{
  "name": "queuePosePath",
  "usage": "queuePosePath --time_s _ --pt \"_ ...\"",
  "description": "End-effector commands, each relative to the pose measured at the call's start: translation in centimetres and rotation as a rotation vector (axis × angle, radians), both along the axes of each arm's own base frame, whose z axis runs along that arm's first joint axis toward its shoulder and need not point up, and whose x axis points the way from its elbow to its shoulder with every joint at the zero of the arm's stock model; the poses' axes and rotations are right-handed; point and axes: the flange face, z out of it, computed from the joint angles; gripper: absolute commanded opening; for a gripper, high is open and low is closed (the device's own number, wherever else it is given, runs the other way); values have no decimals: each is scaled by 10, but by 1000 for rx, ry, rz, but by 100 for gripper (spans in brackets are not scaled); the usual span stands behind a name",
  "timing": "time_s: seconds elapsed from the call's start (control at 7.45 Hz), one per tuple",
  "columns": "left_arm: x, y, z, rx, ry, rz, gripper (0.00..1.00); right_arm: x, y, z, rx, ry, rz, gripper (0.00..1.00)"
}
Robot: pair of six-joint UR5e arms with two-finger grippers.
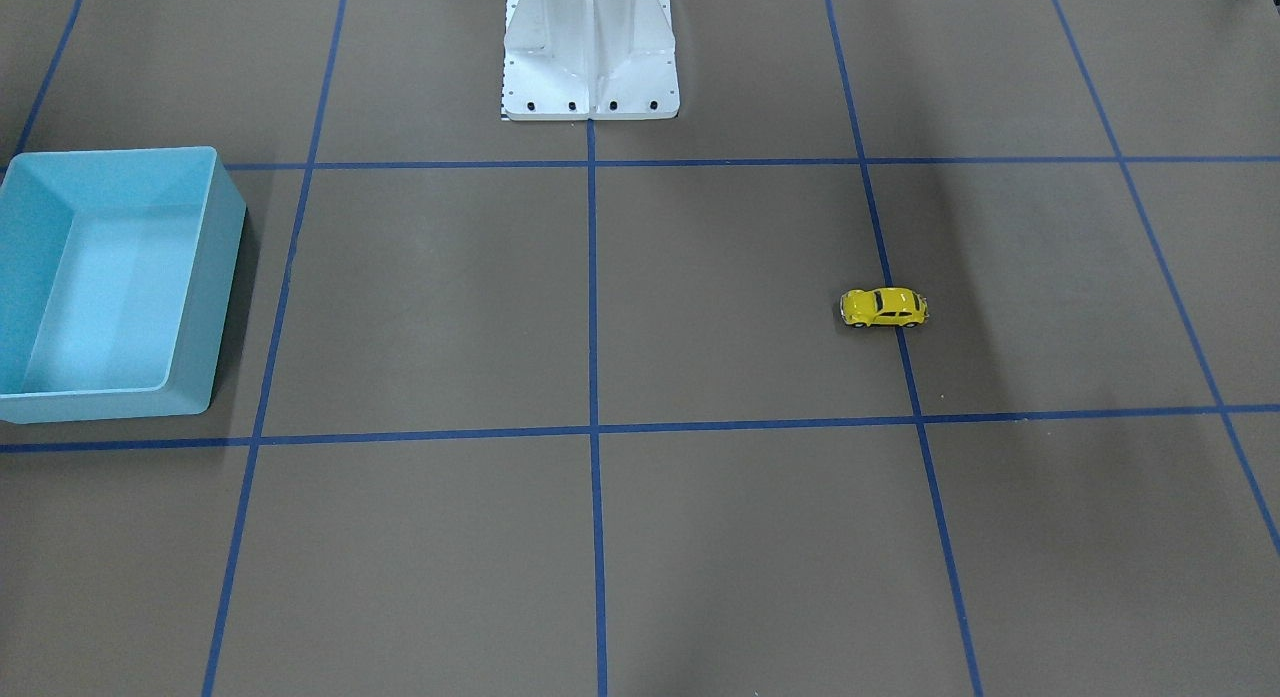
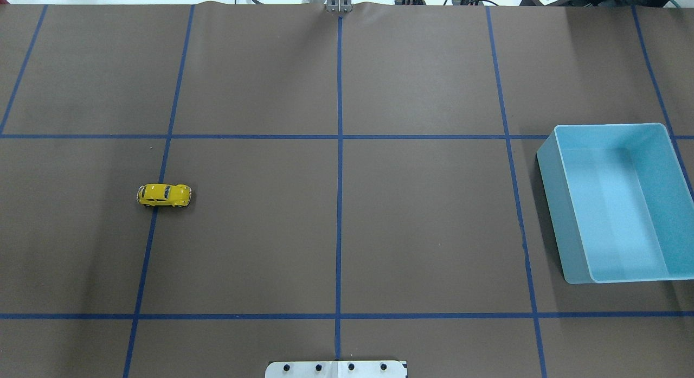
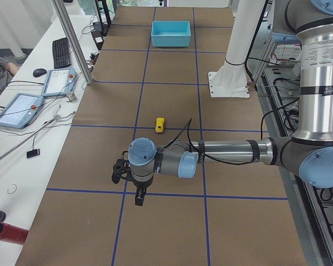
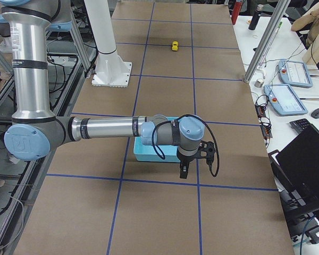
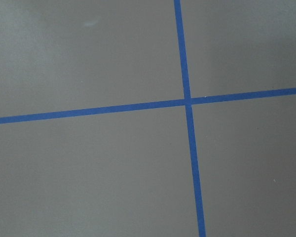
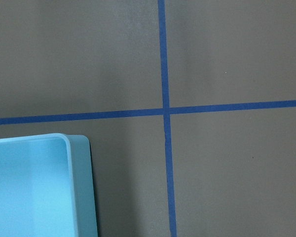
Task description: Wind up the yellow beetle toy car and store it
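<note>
The yellow beetle toy car stands on its wheels on the brown table, on a blue tape line on the robot's left side; it also shows in the front view and both side views. The light blue bin stands empty on the robot's right side. My left gripper hangs above the table, apart from the car, nearer the left end. My right gripper hangs just past the bin. Both grippers show only in side views, and both are open.
The white robot base plate sits at the table's near middle edge. Blue tape lines grid the table. The right wrist view shows the bin's corner. Tablets, a keyboard and cables lie on the operators' bench.
</note>
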Motion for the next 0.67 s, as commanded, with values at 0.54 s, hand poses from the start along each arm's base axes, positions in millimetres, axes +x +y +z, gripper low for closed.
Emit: queuePosePath --time_s 0.54 --pt "2 -5 -6 7 0 4 100 2 0 -4 20 19 4 100"
